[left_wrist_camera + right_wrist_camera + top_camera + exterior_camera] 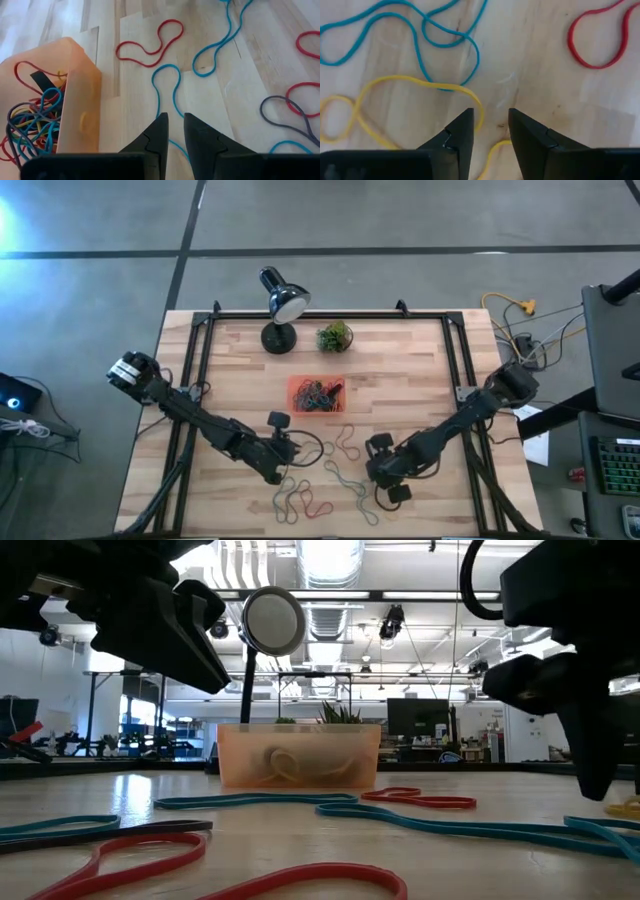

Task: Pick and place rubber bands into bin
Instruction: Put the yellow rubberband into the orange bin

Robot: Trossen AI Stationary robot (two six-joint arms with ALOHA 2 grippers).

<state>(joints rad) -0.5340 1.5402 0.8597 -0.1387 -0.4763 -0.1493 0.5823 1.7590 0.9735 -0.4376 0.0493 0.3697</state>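
Left end effector (173, 131): hovering low over the bench (420, 380), just beside the bin's near side; fingers standing slightly apart, holding nothing, a blue band (167, 87) lying under the tips.
Bin (296, 385): sitting mid-bench, in front of the plant (334, 336) and lamp (282, 305), already carrying a tangle of bands (318, 394).
Loose bands (345, 442): lying scattered on the bench near both arms, in red, blue, grey and yellow.
Right end effector (490, 129): hanging over the near right part of the bench, fingers apart and empty, straddling a yellow band (415, 82).
Handling: the bands are looking light, limp and thin, likely sliding or snapping away; pinching one strand flat against the wood, where it is lying clear of its neighbours, is looking best.
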